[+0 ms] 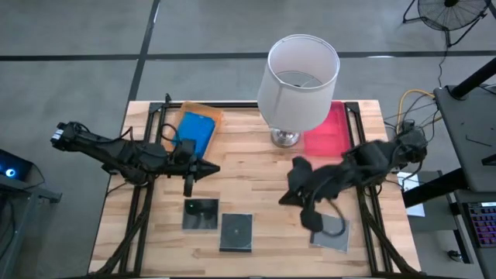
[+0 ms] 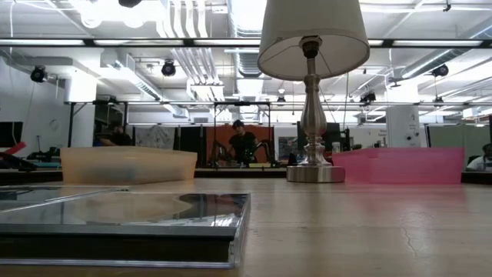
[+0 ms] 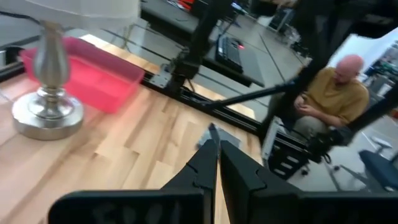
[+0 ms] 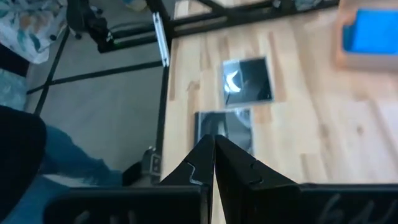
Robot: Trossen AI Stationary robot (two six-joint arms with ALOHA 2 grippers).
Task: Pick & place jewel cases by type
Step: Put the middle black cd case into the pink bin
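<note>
Wooden table (image 1: 256, 186) — three grey cases (image 1: 235, 232) near front edge.

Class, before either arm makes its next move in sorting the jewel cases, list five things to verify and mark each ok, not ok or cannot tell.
1. Left gripper empty and shut: ok.
2. Right gripper empty and shut: ok.
3. Blue case lies in the orange tray: ok.
4. Pink tray free to receive cases: cannot tell, the lamp covers part of it.
5. Three dark cases sorted: not ok, all lie on the table.
</note>
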